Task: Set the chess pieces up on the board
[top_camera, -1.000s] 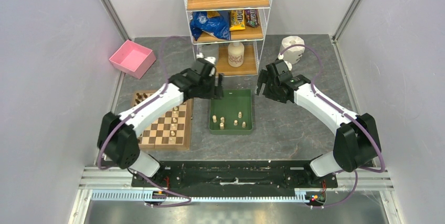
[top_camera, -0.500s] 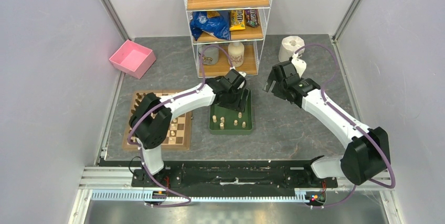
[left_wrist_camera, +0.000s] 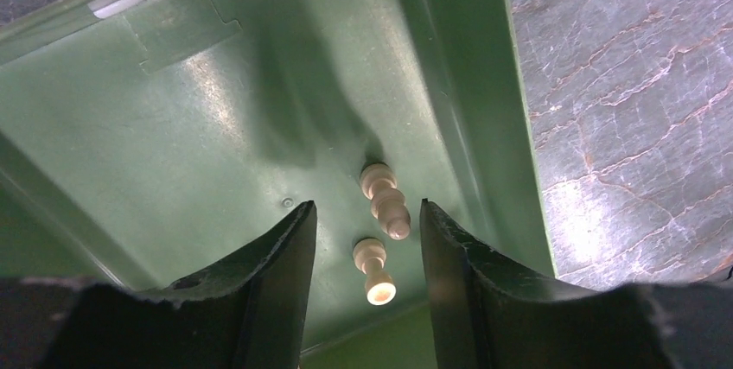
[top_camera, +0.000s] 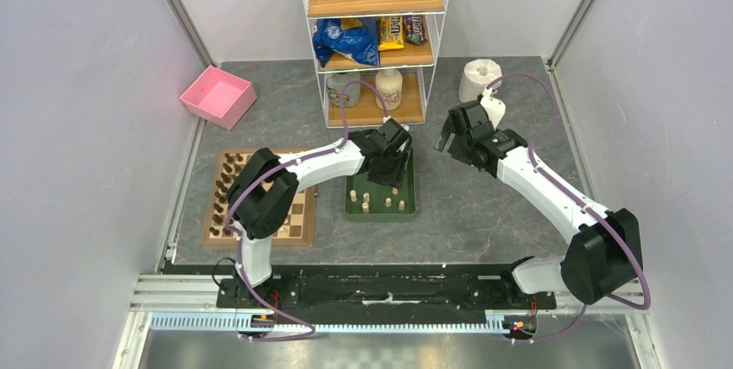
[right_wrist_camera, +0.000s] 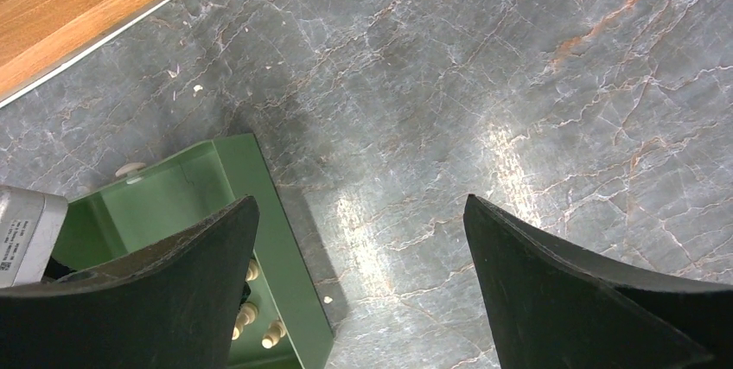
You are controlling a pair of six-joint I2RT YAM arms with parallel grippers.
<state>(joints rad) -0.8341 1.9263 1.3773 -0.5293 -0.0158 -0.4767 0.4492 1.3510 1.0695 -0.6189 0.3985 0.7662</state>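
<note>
The checkered wooden board (top_camera: 298,220) lies at the left, with dark chess pieces (top_camera: 226,171) at its far left and a few pale ones on its squares. Several pale chess pieces (top_camera: 385,202) stand in the green tray (top_camera: 381,212). My left gripper (top_camera: 393,172) is open and low over the tray's right side. In the left wrist view two pale pieces, a taller one (left_wrist_camera: 385,201) and a pawn (left_wrist_camera: 374,270), stand between its fingers (left_wrist_camera: 272,283), untouched. My right gripper (top_camera: 446,141) is open and empty, over bare tabletop right of the tray (right_wrist_camera: 281,252).
A wire rack (top_camera: 378,36) with wooden shelves, snack bags and a bottle stands behind the tray. A pink box (top_camera: 218,96) sits at the far left and a paper roll (top_camera: 479,78) at the far right. Walls close both sides.
My left gripper swung from the tray's far left corner to over its right side and came down. My right gripper moved back and to the right, away from the tray.
</note>
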